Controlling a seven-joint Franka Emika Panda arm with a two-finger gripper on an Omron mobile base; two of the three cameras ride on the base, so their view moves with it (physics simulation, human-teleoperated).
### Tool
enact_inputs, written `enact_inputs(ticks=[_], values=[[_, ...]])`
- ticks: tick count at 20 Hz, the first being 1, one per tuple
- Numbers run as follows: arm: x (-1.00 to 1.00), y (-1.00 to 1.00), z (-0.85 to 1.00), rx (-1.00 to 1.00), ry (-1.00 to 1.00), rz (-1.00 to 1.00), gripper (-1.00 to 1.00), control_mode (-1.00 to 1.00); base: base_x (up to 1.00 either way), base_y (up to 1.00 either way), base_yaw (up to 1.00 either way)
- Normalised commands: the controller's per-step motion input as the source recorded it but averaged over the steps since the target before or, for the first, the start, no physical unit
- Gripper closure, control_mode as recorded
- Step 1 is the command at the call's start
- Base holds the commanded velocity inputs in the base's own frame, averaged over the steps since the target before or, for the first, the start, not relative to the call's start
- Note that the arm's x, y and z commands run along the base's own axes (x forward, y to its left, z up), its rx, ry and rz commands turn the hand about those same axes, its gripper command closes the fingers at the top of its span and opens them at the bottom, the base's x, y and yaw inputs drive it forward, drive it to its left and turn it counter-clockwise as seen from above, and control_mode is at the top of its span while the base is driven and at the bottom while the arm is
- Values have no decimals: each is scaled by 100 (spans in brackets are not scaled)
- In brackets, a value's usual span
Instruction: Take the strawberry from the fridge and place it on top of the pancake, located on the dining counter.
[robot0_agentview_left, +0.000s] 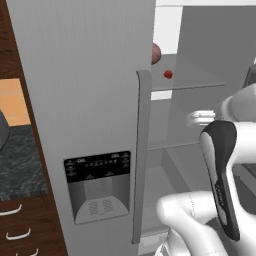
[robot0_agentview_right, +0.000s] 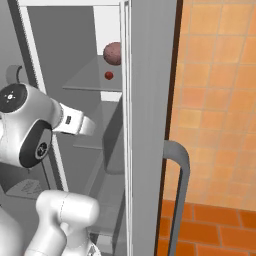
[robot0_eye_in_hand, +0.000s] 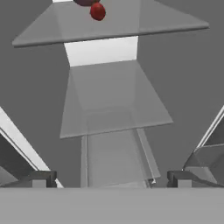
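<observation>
Strawberry (robot0_eye_in_hand: 97, 11) sits on the upper glass shelf (robot0_eye_in_hand: 131, 26) inside the open fridge (robot0_agentview_left: 80, 100), a small bright red dot in the upper middle of the left base view (robot0_agentview_left: 168, 74), in the upper left of the right base view (robot0_agentview_right: 108, 75), and at the very top edge of the hand view. It looks light and soft, with a rounded skin that could roll or squirt sideways under a hard squeeze, so a gentle pinch across its widest part, with a fingertip on either side, seems the safest hold; being far smaller than the gripper (robot0_eye_in_hand: 111, 179), it leaves little room for aiming error. The gripper's two dark fingertips stand spread wide at the bottom corners of the hand view, with nothing between them, well below the berry and facing the lower glass shelf (robot0_eye_in_hand: 116, 98). Just behind and above the strawberry rests a larger dull reddish-brown fruit (robot0_agentview_right: 112, 53), which lies near enough to be knocked or grabbed by mistake. The front edge of the berry's shelf lies between the gripper and the berry, so an approach from below would likely strike glass; coming in level, above that shelf, looks cleaner. In the left base view the closed door with its long grey handle (robot0_agentview_left: 141, 155) and black dispenser panel (robot0_agentview_left: 98, 185) fills the left and centre, and in the right base view a door edge (robot0_agentview_right: 145, 125) crowds the opening.
</observation>
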Motion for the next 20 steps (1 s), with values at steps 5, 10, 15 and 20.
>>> enact_inputs(ticks=[5, 10, 15, 20], values=[[15, 20, 93, -11, -20, 11, -100, -100, 0, 0, 0], [59, 5, 33, -13, -2, -1, -100, -100, 0, 0, 0], [80, -40, 2, 4, 14, -1, -100, -100, 0, 0, 0], [67, -21, 21, 9, 1, 0, -100, -100, 0, 0, 0]])
